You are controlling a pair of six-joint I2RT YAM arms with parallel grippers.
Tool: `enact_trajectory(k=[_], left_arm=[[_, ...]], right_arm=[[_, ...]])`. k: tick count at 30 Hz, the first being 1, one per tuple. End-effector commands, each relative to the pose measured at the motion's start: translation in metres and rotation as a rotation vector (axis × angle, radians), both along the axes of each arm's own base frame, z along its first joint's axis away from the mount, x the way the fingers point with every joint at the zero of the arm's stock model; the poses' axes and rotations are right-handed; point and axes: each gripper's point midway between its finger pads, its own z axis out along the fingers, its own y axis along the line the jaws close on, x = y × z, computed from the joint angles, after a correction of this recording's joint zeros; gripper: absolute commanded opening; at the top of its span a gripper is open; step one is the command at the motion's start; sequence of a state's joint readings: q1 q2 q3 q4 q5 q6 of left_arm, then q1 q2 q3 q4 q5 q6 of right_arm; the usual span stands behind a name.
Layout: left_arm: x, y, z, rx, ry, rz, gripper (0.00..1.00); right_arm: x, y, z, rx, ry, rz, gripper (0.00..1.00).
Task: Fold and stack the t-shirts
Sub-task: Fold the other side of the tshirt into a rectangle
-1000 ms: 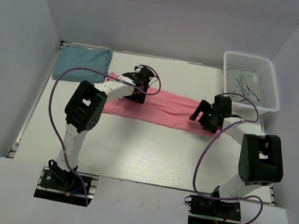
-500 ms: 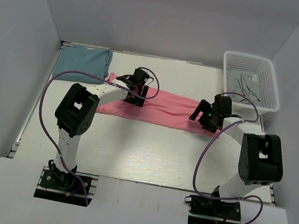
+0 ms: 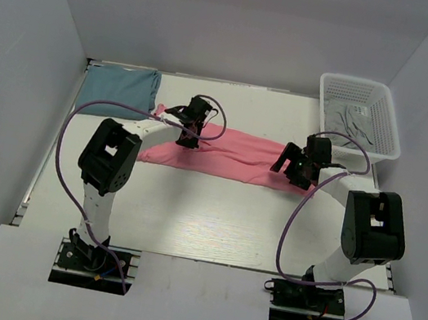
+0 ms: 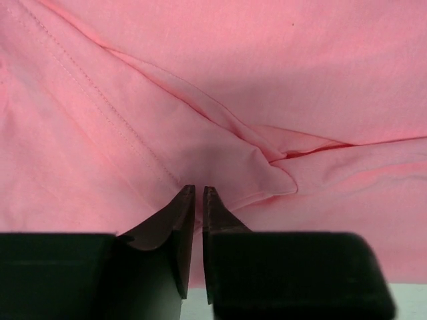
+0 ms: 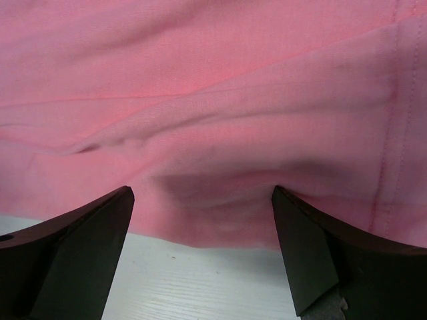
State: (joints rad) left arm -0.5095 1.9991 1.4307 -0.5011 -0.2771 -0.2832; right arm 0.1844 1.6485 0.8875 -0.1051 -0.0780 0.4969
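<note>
The salmon pink t-shirt (image 3: 240, 155) lies as a long folded band across the middle of the white table (image 3: 212, 218). My left gripper (image 3: 188, 137) stands at its left part. In the left wrist view that gripper (image 4: 199, 190) has its jaws almost together, just over the pink t-shirt (image 4: 267, 80). My right gripper (image 3: 288, 170) is at the band's right end. There it (image 5: 201, 193) stands wide open, its fingers either side of the near edge of the pink cloth (image 5: 213, 80). The teal-blue t-shirt (image 3: 117, 87) lies folded at the far left corner.
A white mesh basket (image 3: 388, 124) stands at the far right corner with a grey cloth (image 3: 354, 118) inside. Grey walls close in the table on three sides. Bare table (image 5: 200, 287) shows just in front of the pink hem.
My left gripper's jaws have come almost together just over the pink t-shirt. The left arm shifted slightly. The right arm has stayed still.
</note>
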Motion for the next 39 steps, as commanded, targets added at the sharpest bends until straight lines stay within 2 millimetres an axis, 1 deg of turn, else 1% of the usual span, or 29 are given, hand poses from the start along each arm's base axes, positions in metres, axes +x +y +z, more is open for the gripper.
enact_trajectory(k=[1,2,3,4,6,9,11,12,14,15,16,17,18,20,21,23,24,26,27,31,32,33,36,37,38,39], left_arm=[[0.004,0.002,0.014,-0.011,-0.026,0.013,0.22],[0.004,0.002,0.014,-0.011,-0.026,0.012,0.31],[0.001,0.003,0.012,-0.004,-0.014,0.012,0.36],[-0.001,0.003,0.011,-0.014,-0.006,0.034,0.39],[-0.004,0.006,0.008,-0.009,0.001,0.049,0.43],[-0.009,0.009,-0.002,-0.001,0.014,0.049,0.43],[-0.006,0.007,0.002,-0.011,0.005,0.056,0.35],[-0.007,0.007,-0.003,-0.006,0.014,0.056,0.28],[-0.004,0.005,0.001,-0.011,0.005,0.056,0.2],[-0.004,0.005,0.001,-0.011,0.005,0.056,0.1],[-0.003,0.007,0.001,-0.002,0.0,0.062,0.03],[-0.001,0.01,0.004,0.007,-0.01,0.082,0.0],[-0.001,0.01,0.005,0.007,-0.01,0.082,0.0],[0.002,0.013,0.015,0.014,-0.039,0.095,0.0],[0.002,0.013,0.015,0.014,-0.039,0.095,0.0],[0.008,0.012,0.026,0.009,-0.075,0.093,0.0],[0.015,0.009,0.033,0.0,-0.1,0.086,0.0],[0.021,0.007,0.043,0.011,-0.121,0.054,0.0],[0.028,0.006,0.045,0.019,-0.127,0.06,0.0],[0.042,0.004,0.048,0.055,-0.153,0.031,0.0],[0.045,0.003,0.045,0.067,-0.152,0.017,0.0],[0.045,0.003,0.045,0.073,-0.151,0.009,0.0],[0.06,-0.001,0.044,0.093,-0.179,-0.011,0.0],[0.056,0.001,0.045,0.104,-0.159,-0.013,0.0],[0.054,0.002,0.038,0.114,-0.14,-0.015,0.0],[0.051,0.0,0.041,0.092,-0.135,-0.017,0.0]], right_arm=[[0.001,-0.001,0.001,-0.014,0.008,-0.001,0.9],[-0.001,-0.001,-0.001,-0.016,0.016,-0.001,0.9],[0.0,-0.002,-0.001,-0.017,0.016,-0.003,0.9],[0.001,-0.003,0.0,-0.018,0.014,-0.006,0.9],[0.0,-0.002,-0.002,-0.02,0.02,-0.004,0.9],[-0.002,-0.003,-0.006,-0.027,0.038,0.0,0.9],[-0.003,-0.003,-0.005,-0.026,0.041,0.002,0.9],[-0.002,-0.004,-0.005,-0.029,0.036,-0.002,0.9],[-0.003,-0.004,-0.005,-0.028,0.037,-0.01,0.9],[-0.003,-0.003,-0.005,-0.024,0.037,-0.011,0.9],[-0.003,-0.003,-0.004,-0.024,0.034,-0.01,0.9],[-0.002,-0.004,-0.004,-0.025,0.032,-0.018,0.9],[-0.003,-0.004,-0.004,-0.025,0.035,-0.018,0.9],[-0.004,-0.003,-0.006,-0.026,0.042,-0.016,0.9],[-0.003,-0.003,-0.004,-0.028,0.038,-0.012,0.9],[-0.001,-0.003,-0.003,-0.028,0.037,-0.011,0.9],[0.0,-0.004,-0.003,-0.029,0.034,-0.011,0.9],[-0.001,-0.003,-0.005,-0.031,0.041,-0.008,0.9],[-0.001,-0.003,-0.004,-0.03,0.04,-0.01,0.9],[0.004,-0.005,-0.002,-0.038,0.031,-0.009,0.9],[0.003,-0.006,-0.002,-0.042,0.033,-0.009,0.9],[0.004,-0.005,-0.002,-0.04,0.032,-0.012,0.9],[0.006,-0.005,0.0,-0.044,0.025,-0.007,0.9],[0.009,-0.005,0.005,-0.04,0.008,-0.008,0.9],[0.007,-0.005,0.0,-0.044,0.025,-0.008,0.9],[0.006,-0.005,0.002,-0.045,0.023,-0.004,0.9]])
